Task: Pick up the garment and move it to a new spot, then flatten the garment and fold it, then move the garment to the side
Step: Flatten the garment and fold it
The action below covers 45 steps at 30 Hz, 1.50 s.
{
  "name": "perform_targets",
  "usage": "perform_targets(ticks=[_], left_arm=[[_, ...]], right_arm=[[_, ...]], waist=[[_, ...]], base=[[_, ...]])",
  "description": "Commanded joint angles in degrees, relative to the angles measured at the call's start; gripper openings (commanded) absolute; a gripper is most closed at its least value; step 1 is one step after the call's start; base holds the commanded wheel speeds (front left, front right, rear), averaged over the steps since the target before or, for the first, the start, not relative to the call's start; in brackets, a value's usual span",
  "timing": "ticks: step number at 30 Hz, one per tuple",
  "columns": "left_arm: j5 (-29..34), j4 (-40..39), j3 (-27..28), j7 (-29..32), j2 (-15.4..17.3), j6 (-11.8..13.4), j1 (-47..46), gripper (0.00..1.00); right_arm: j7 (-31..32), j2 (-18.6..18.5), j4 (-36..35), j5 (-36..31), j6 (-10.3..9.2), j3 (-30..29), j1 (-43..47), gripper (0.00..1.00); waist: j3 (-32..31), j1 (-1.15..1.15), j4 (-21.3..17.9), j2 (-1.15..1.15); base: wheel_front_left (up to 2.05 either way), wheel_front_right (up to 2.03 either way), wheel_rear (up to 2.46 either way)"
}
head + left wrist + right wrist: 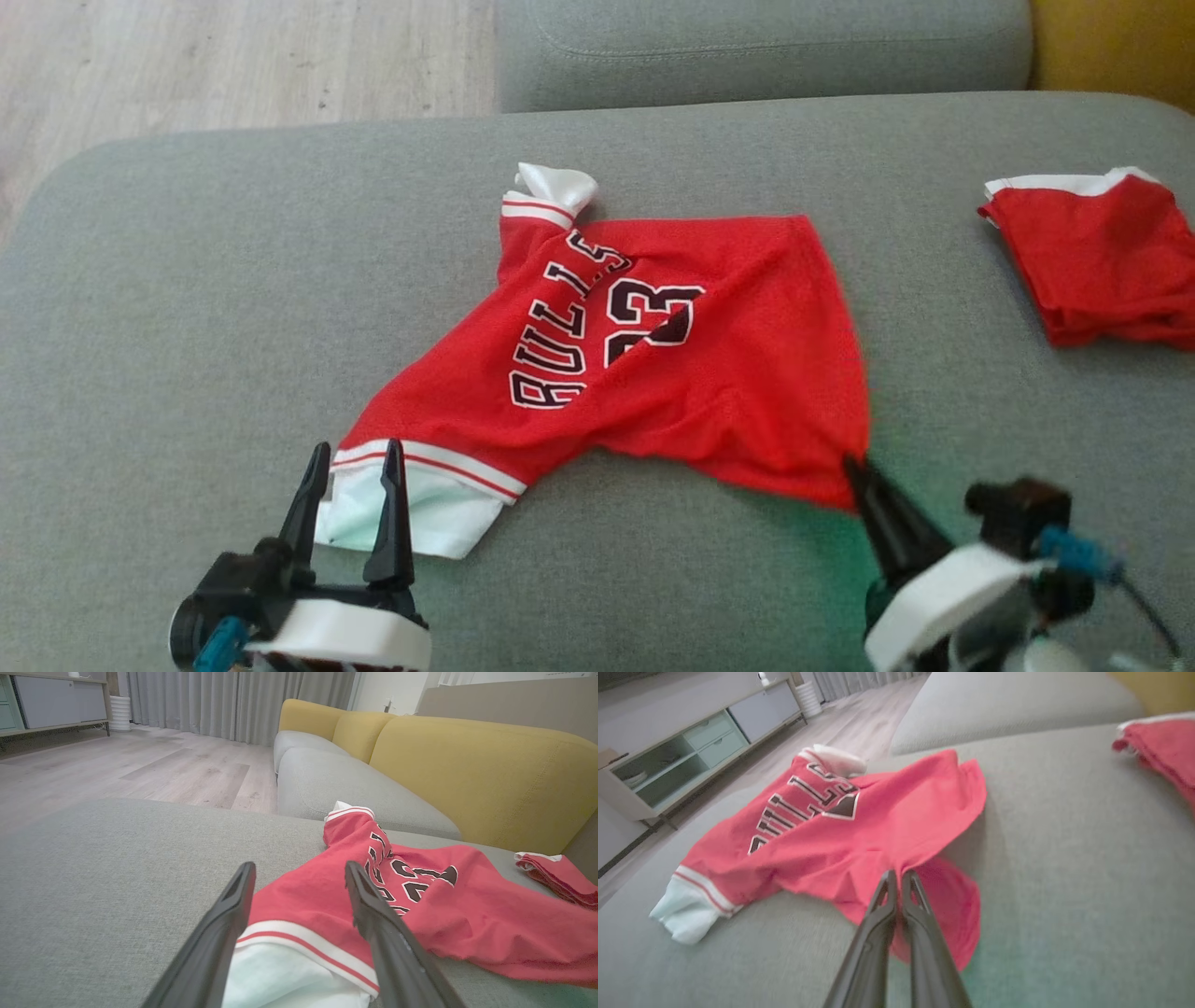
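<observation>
Jersey corner in right end effector, sleeve at left end effector

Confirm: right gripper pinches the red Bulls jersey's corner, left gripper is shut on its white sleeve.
Wrong: the left gripper is open, fingers astride the white sleeve, per the left wrist view. The right gripper pinches the red Bulls jersey at its corner.

Left gripper had two long tapered black fingers on black base, white rounded wrist shell, blue connector. Right gripper looked same; thin dark cable left its connector.
</observation>
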Motion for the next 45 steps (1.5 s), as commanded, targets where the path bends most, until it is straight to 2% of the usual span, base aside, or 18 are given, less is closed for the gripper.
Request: perform_targets(ticks=[1, 12, 24, 25, 26, 27, 31, 37, 41, 45], left_arm=[[-0.32, -1.96, 1.99, -0.83, 0.81, 0.18, -1.74, 1.00], [-0.46, -2.00, 1.46, -0.62, 0.95, 0.20, -2.50, 1.00], [-0.76, -1.77, 1.12, -0.95, 0.99, 0.46, -2.46, 1.00], [-0.78, -1.70, 1.04, -0.98, 0.97, 0.45, -2.50, 1.00], [-0.80, -1.63, 0.97, -1.01, 0.95, 0.43, -2.53, 1.00], [-0.82, -1.57, 0.90, -1.04, 0.94, 0.40, -2.55, 1.00], [-0.98, -1.30, 0.76, -1.14, 1.01, 0.32, -2.59, 1.00], [-1.19, -0.99, 0.46, -1.19, 1.05, 0.26, -2.61, 1.00], [-1.21, -0.79, -0.06, -1.18, 0.87, 0.09, -2.92, 1.00], [-1.23, -0.57, -0.54, -1.25, 0.68, -0.15, -3.40, 1.00]], right_arm=[[0.42, -0.32, -2.66, -0.52, 0.21, 1.55, -0.21, 0.00], [0.81, 0.67, 2.40, -3.14, 0.21, 3.22, 4.00, 0.00], [-0.43, 0.67, 5.25, -4.12, 0.21, 0.57, 5.59, 0.00], [-0.51, 0.72, 5.02, -3.60, 0.21, 0.51, 5.63, 0.22], [-0.47, 0.75, 4.67, -2.90, 0.21, 0.52, 5.70, 0.51], [-0.34, 0.73, 4.21, -2.11, 0.21, 0.68, 5.78, 0.98], [0.57, -0.49, 0.53, -0.10, 0.21, -0.15, 5.86, 1.00], [4.04, -1.53, -5.60, -1.70, 0.21, -5.61, 3.91, 1.00], [7.35, -1.21, -3.42, -3.97, 0.21, -7.67, -0.16, 1.00], [10.67, -1.92, 3.30, -4.97, 0.21, -7.00, -5.01, 1.00]], waist=[[0.19, 0.00, -0.37, 0.00], [0.46, 0.00, -0.85, 0.00], [0.60, 0.00, -1.16, 0.00], [0.57, 0.00, -1.17, 0.00], [0.52, 0.00, -1.17, 0.00], [0.47, 0.00, -1.15, 0.00], [0.17, 0.00, -0.96, 0.00], [-0.30, 0.00, 0.01, 0.00], [-0.15, 0.00, 1.24, 0.00], [0.41, 0.00, 2.81, 0.00]], base=[[0.00, 0.00, 0.00], [0.00, 0.00, 0.00], [0.00, 0.00, 0.00], [0.00, 0.00, 0.00], [0.00, 0.00, 0.00], [0.00, 0.00, 0.00], [0.00, 0.00, 0.00], [0.00, 0.00, 0.00], [0.00, 0.00, 0.00], [0.00, 0.00, 0.00]])
